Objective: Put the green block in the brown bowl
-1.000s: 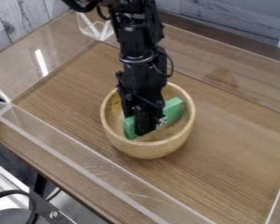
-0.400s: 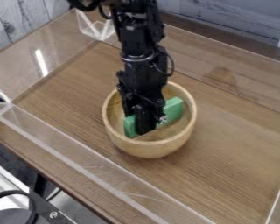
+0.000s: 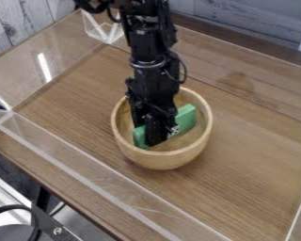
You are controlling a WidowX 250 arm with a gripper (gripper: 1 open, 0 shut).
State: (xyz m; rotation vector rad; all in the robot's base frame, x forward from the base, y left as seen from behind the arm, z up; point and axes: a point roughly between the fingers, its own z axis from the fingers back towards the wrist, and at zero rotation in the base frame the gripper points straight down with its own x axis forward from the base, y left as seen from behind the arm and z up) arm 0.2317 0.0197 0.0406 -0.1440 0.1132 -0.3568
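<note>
The brown bowl, round and of light tan wood, sits on the wooden table near the middle of the view. The green block lies tilted inside it, one end near the right rim and the other low at the left under the fingers. My black gripper reaches straight down into the bowl and is shut on the green block around its middle. The arm hides the block's centre and the bowl's back wall.
A clear plastic wall fences the wooden table on all sides. A white plank surface lies beyond the back left. Black cables hang at the lower left, outside the fence.
</note>
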